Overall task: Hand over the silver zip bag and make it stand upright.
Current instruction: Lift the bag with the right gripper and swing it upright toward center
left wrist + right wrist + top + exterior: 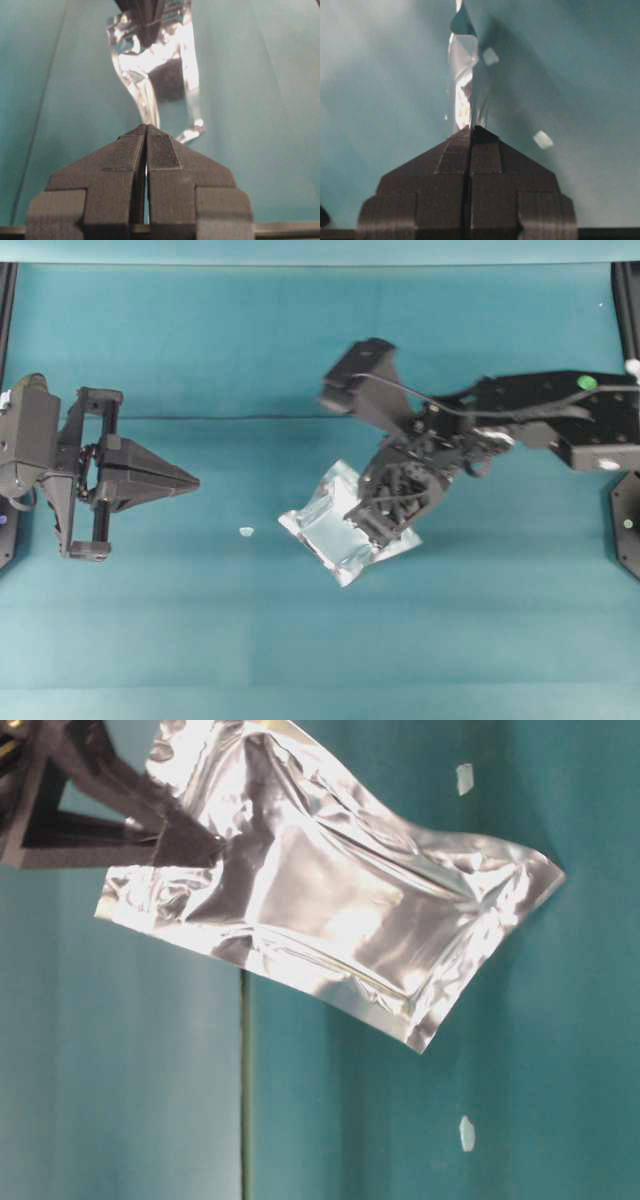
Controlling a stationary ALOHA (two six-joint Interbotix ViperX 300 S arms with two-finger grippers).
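Note:
The silver zip bag (pixel 325 523) is a crinkly foil pouch held off the teal table near the middle. My right gripper (pixel 373 533) is shut on one end of it, the jaws pinching the foil edge (pixel 470 90). In the table-level view the silver zip bag (pixel 340 910) fills the frame, with my right gripper (pixel 205 848) clamped at its upper left corner. My left gripper (pixel 195 481) sits far to the left, shut and empty, pointing toward the bag. The left wrist view looks past my left gripper (pixel 146 126) at the bag's broad face ahead.
A tiny white scrap (pixel 246 531) lies on the table between the left gripper and the bag, also seen as a white scrap (pixel 543 139) in the right wrist view. A seam (pixel 230 418) crosses the teal surface. Dark frame posts (pixel 628 300) stand at the side edges.

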